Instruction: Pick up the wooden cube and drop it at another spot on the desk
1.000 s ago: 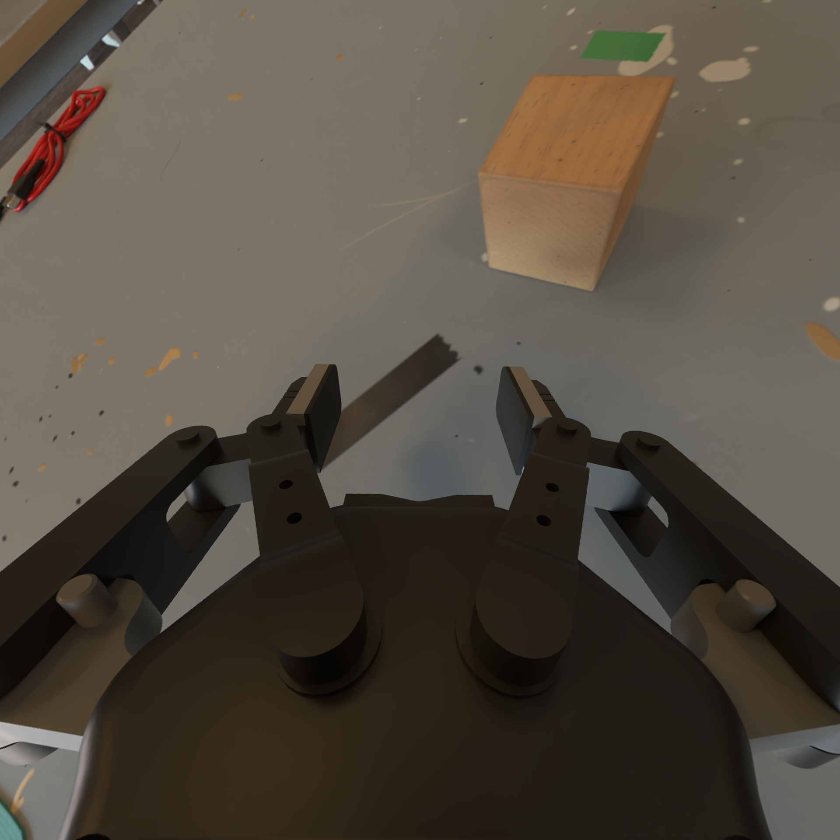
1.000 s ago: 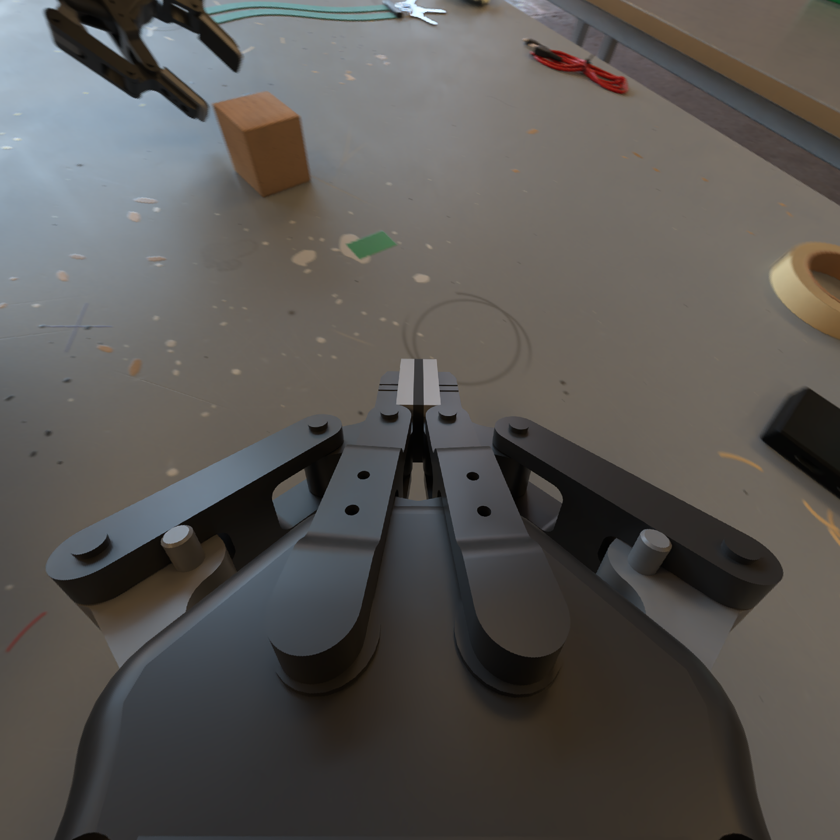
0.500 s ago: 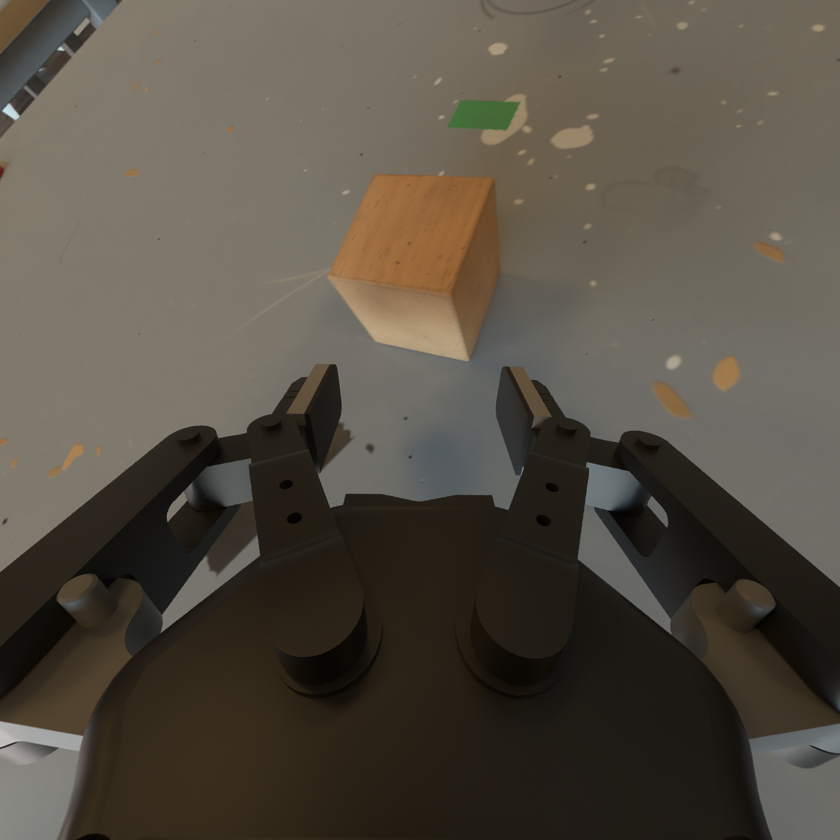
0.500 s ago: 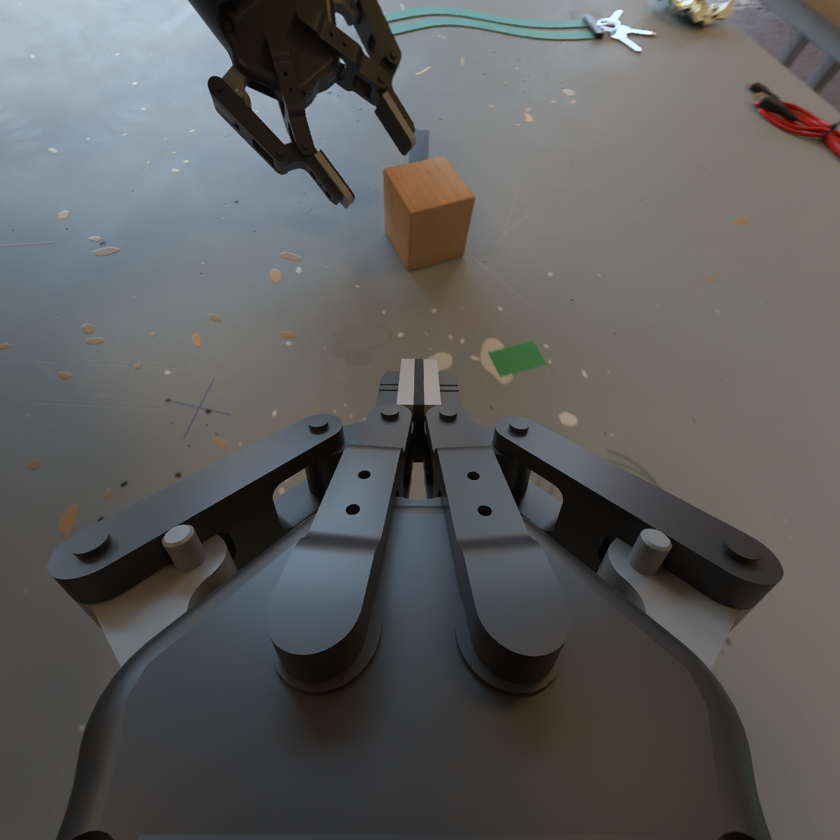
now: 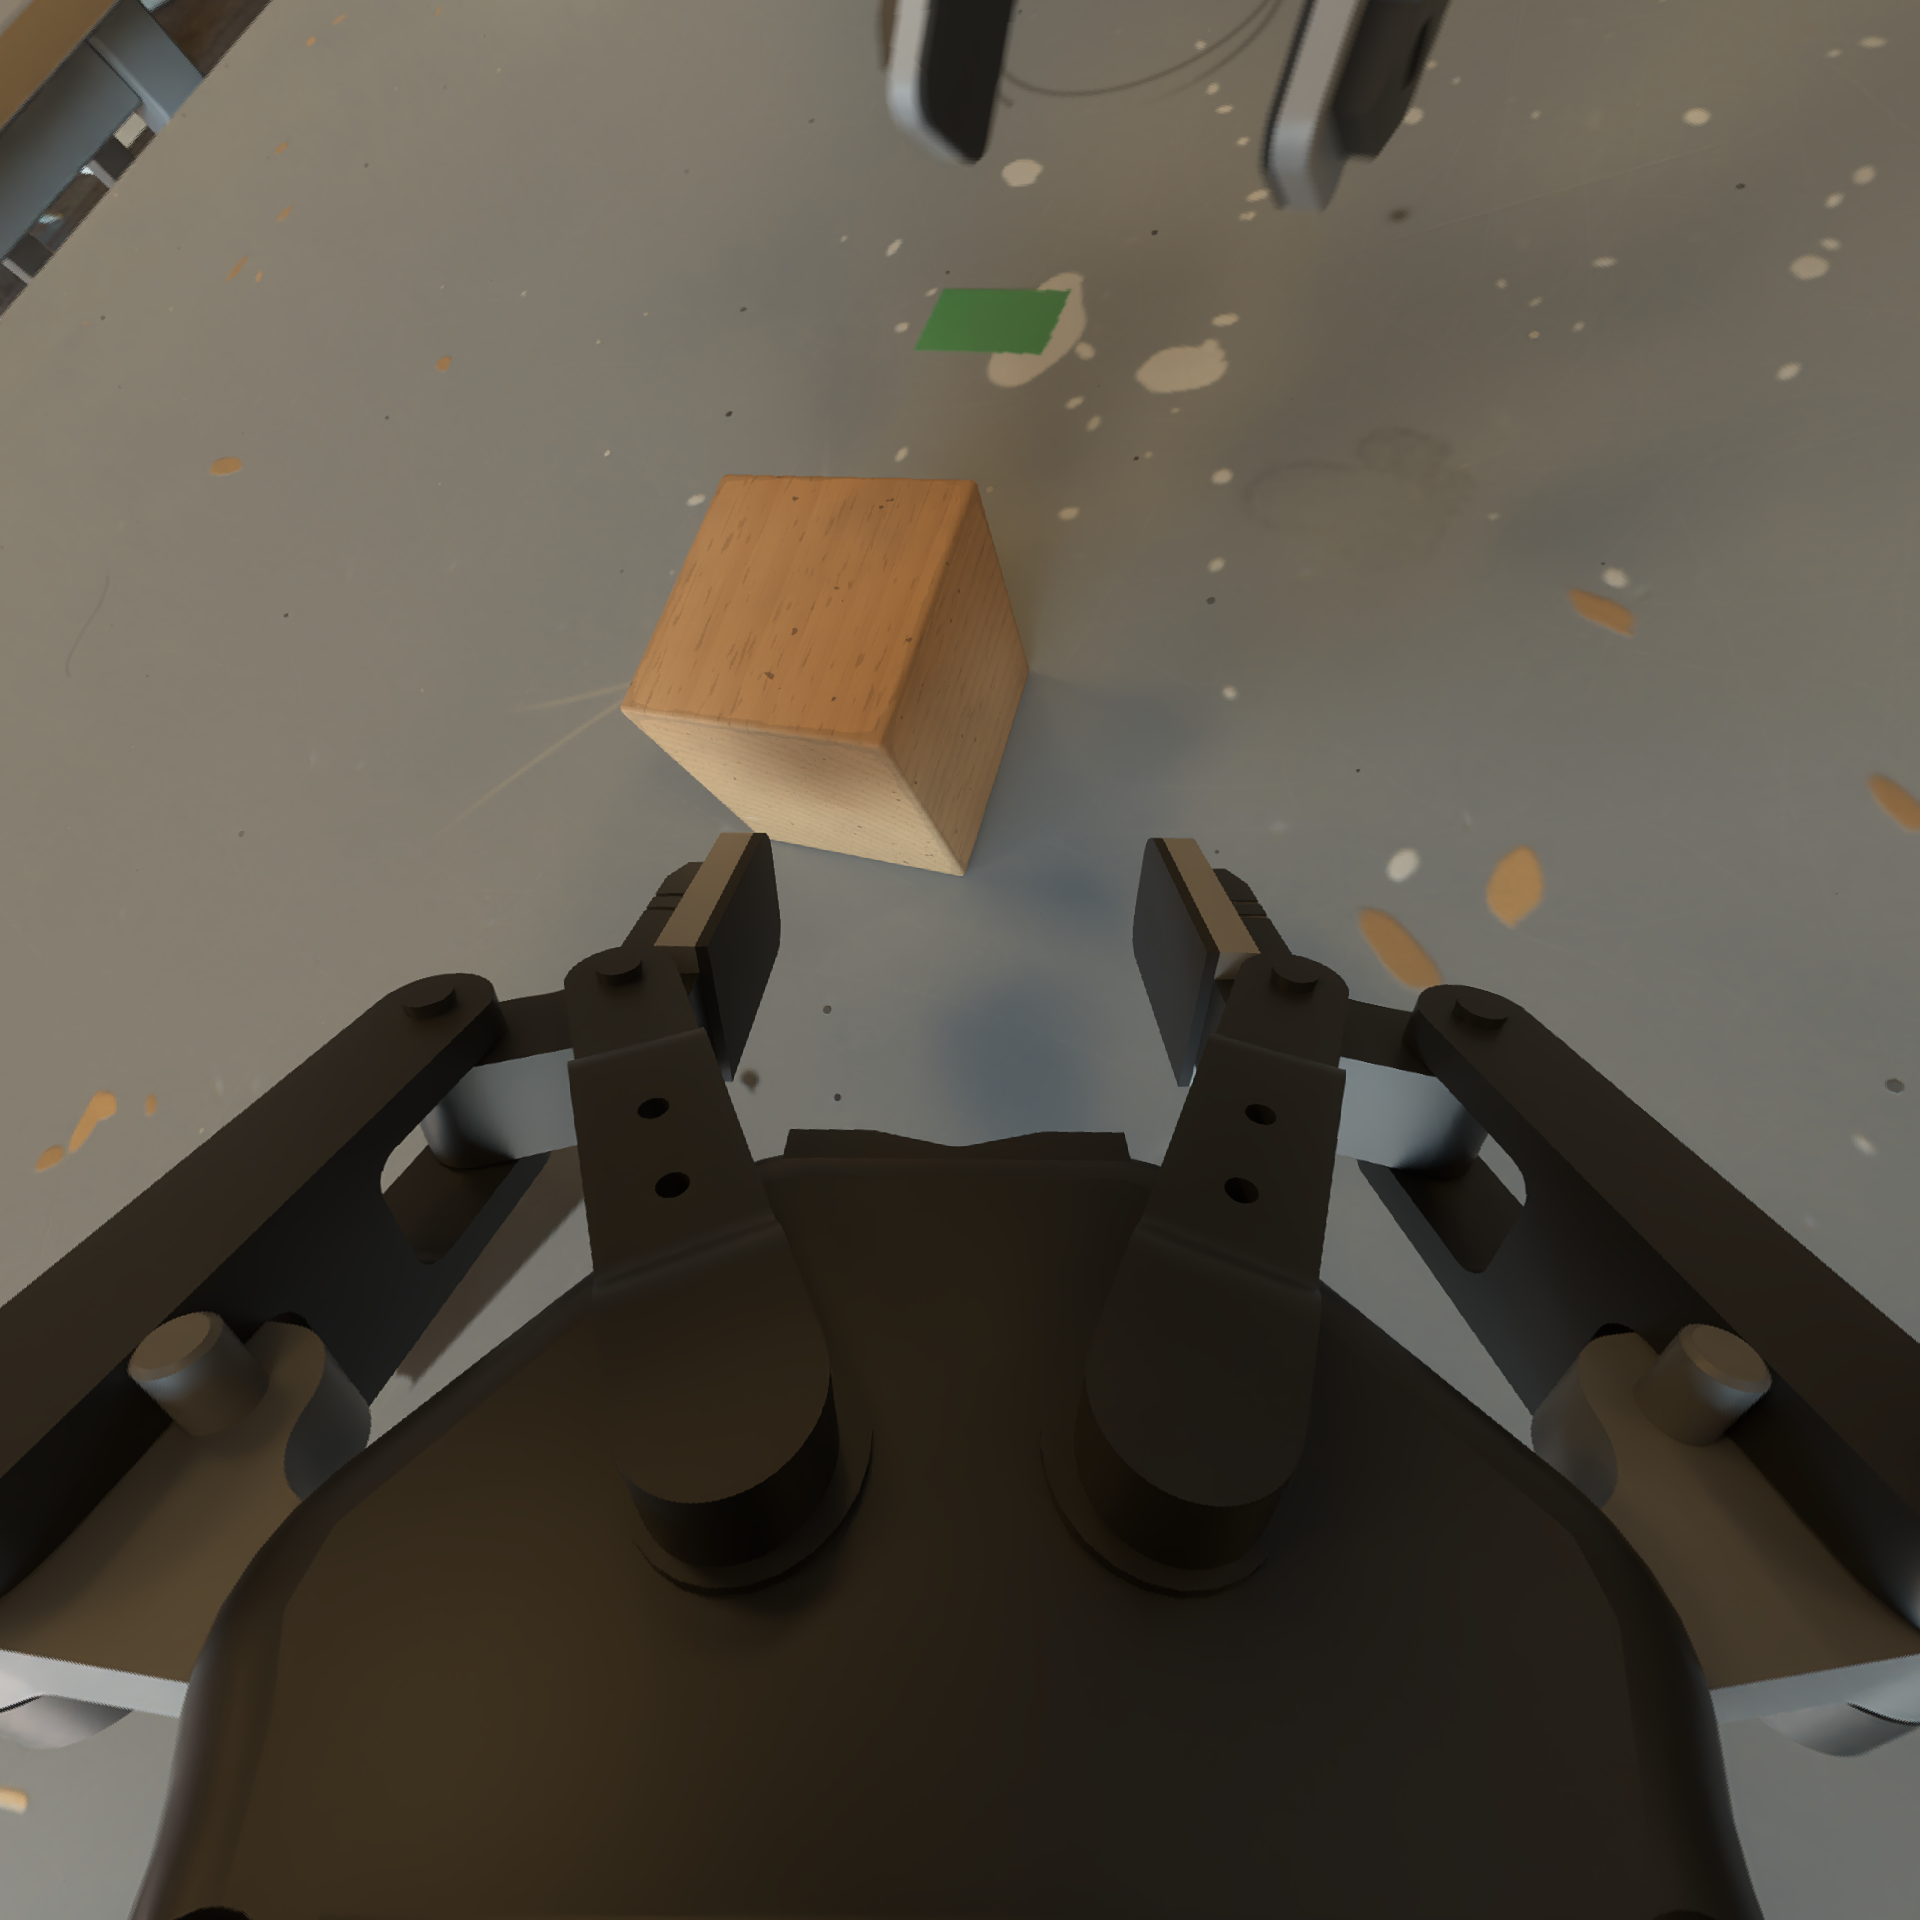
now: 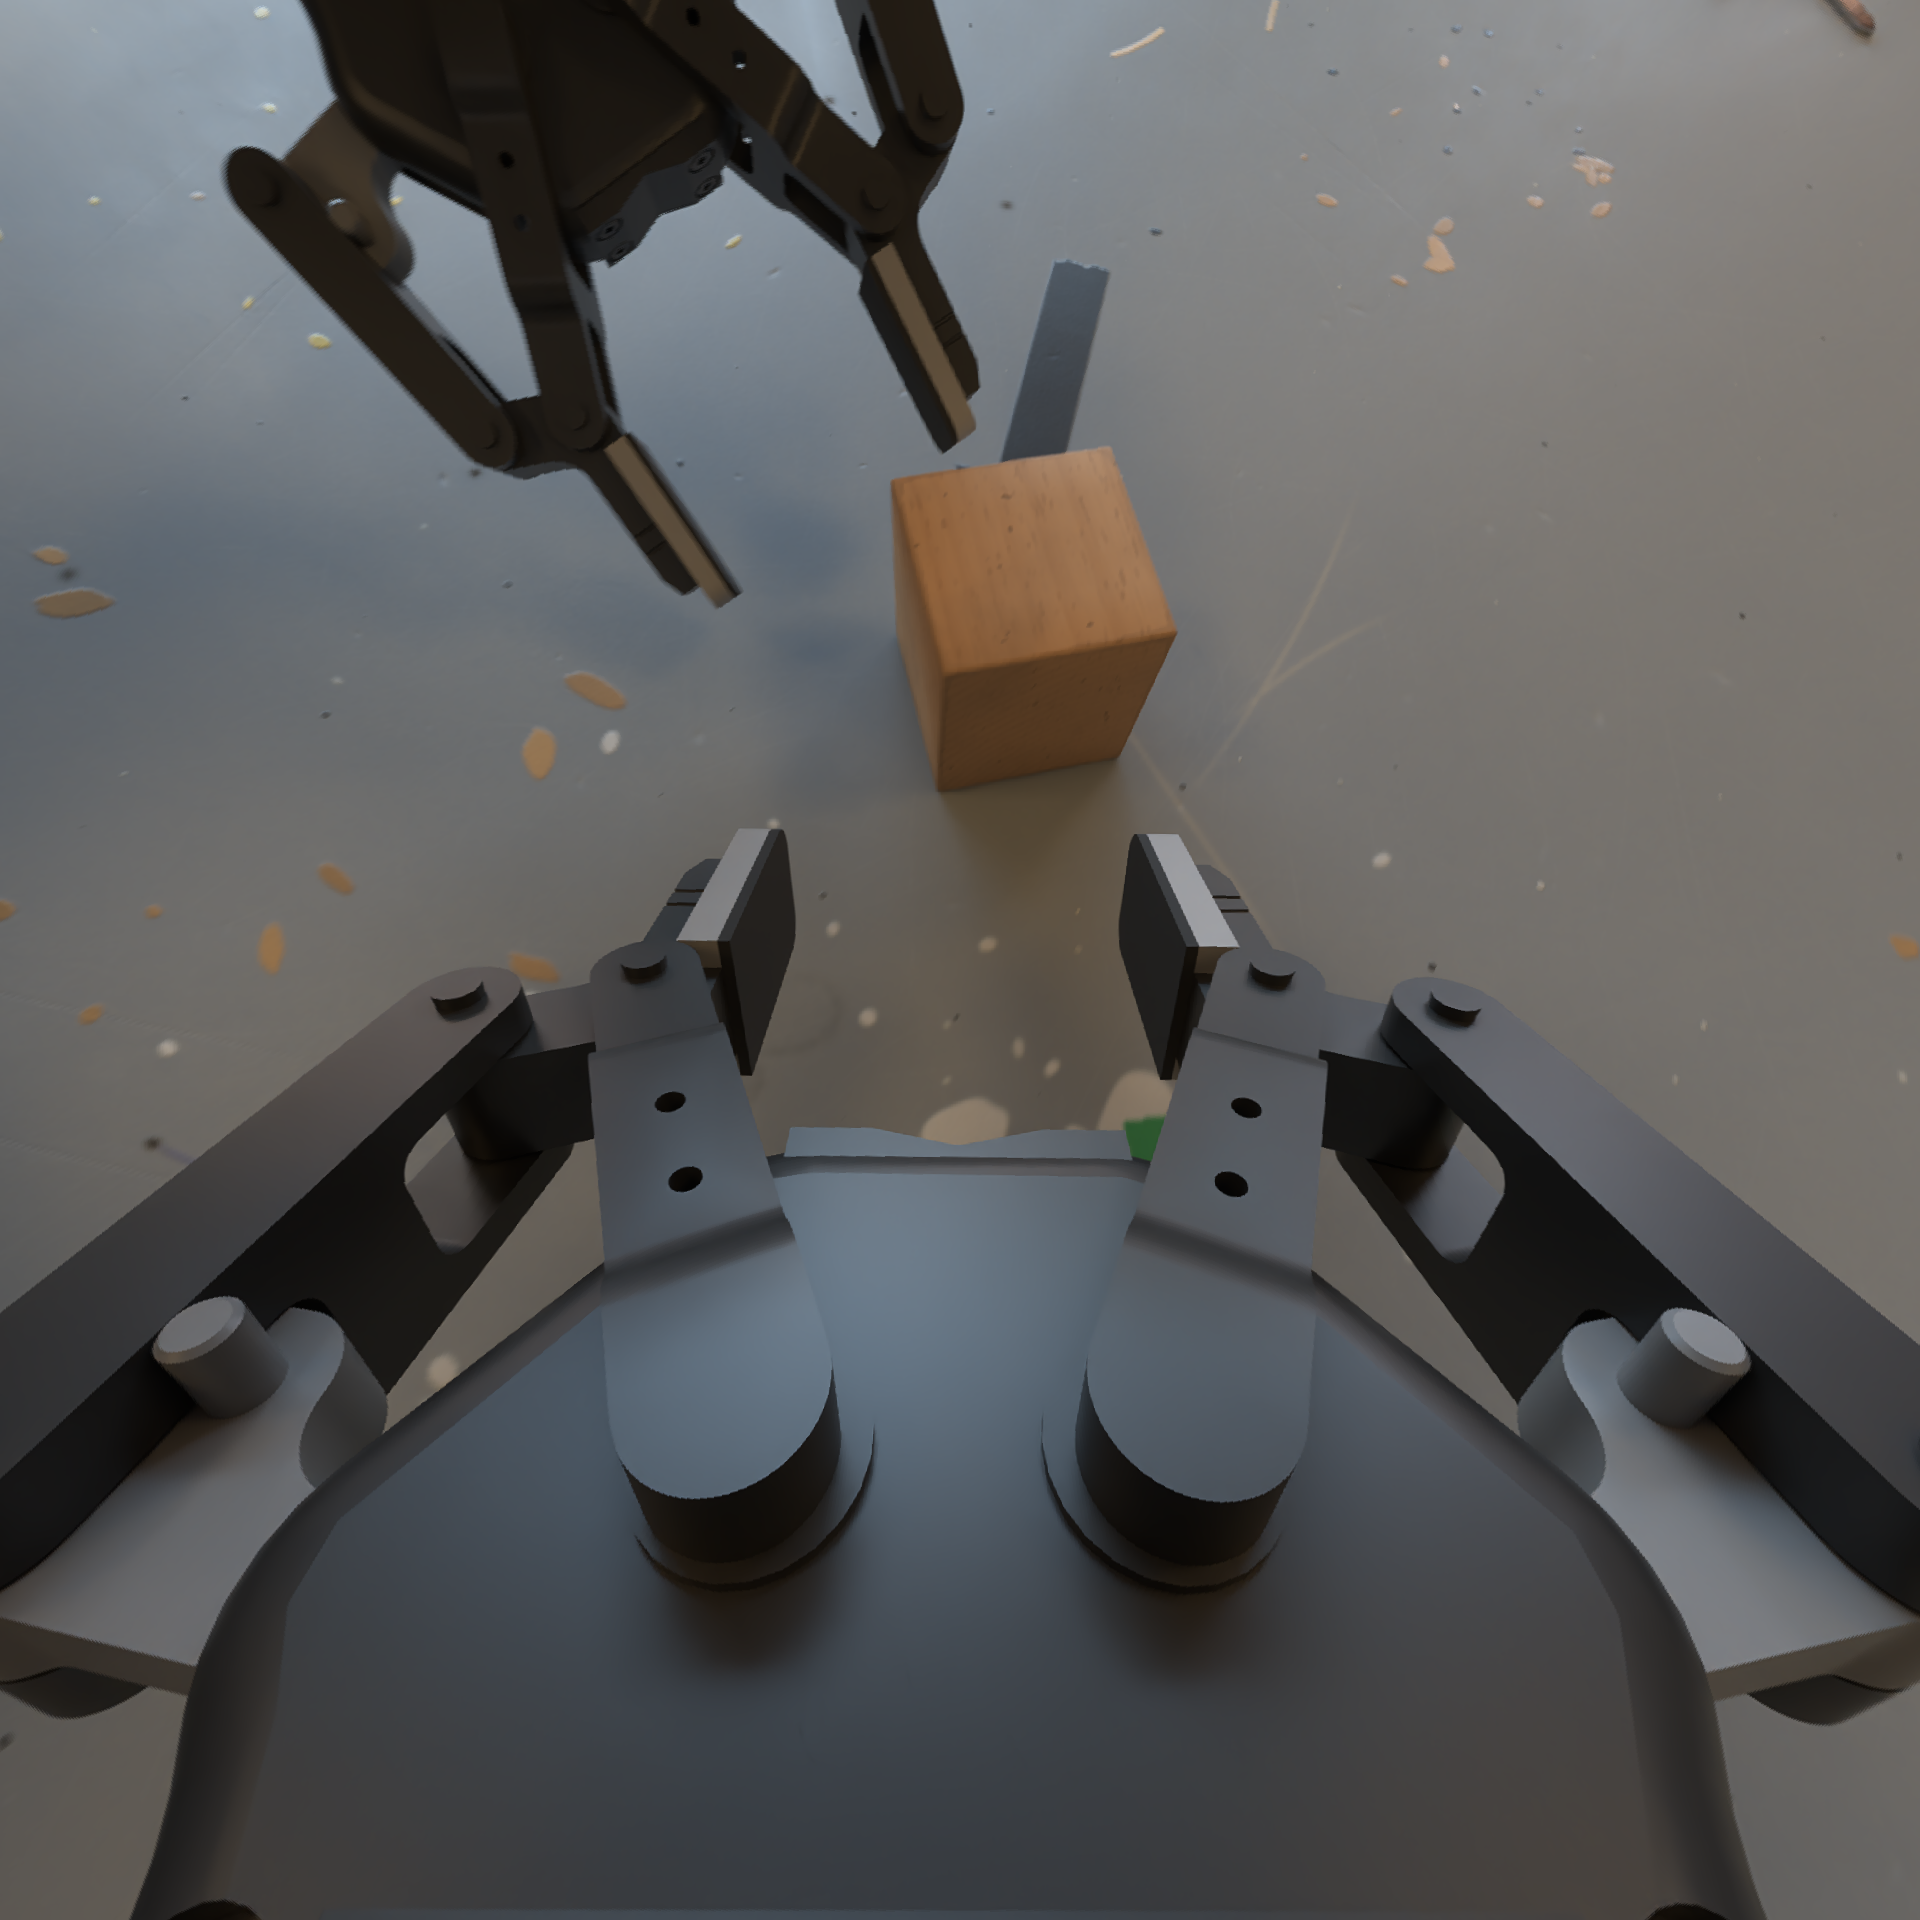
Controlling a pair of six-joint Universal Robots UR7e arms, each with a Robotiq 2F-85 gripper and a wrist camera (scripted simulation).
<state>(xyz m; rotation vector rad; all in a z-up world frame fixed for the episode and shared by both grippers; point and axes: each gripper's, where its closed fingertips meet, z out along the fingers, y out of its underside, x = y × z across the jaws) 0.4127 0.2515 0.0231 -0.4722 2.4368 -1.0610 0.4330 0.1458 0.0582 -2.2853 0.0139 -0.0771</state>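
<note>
The wooden cube stands on the grey desk, just ahead of my left gripper, which is open and empty above the desk. In the right wrist view the cube is ahead and slightly right of my right gripper, which is open and empty. The left gripper shows there hovering beyond and left of the cube, jaws spread. The right gripper's fingers show at the top of the left wrist view, beyond the cube.
A small green patch lies on the desk beyond the cube, with pale and orange paint spots around. A dark strip of tape lies on the cube's far side in the right wrist view. The desk edge runs at the upper left.
My right gripper has opened and moved in close to the cube. My left gripper has come closer to the cube, still open. The cube has not moved.
</note>
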